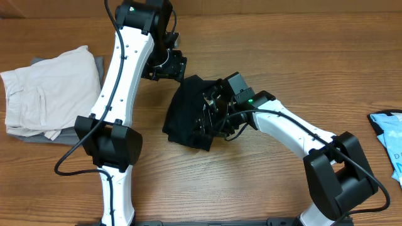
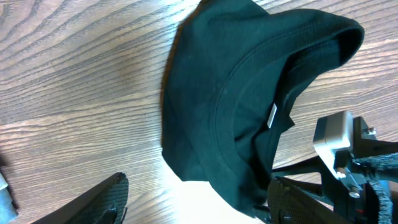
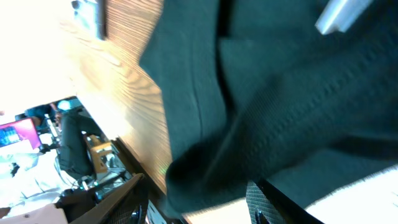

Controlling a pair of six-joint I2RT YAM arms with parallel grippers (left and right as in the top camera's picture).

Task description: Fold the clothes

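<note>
Table (image 1: 264, 37) of wood grain carries one black T-shirt (image 1: 188, 113), bunched up in the middle and nowhere near flat. One folded off-white garment (image 1: 47, 91) lies well to the left, and one light blue printed item (image 1: 389, 135) sits at the right edge. Two grippers are mine. My left gripper (image 1: 166, 66) hovers just beside the cloth, jaws apart and empty. My right gripper (image 1: 212, 118) sits in the cloth, and I cannot tell whether it pinches. I judge the fold barely begun, so next I must spread the shirt flat. One white neck label (image 2: 272, 116) shows.
</note>
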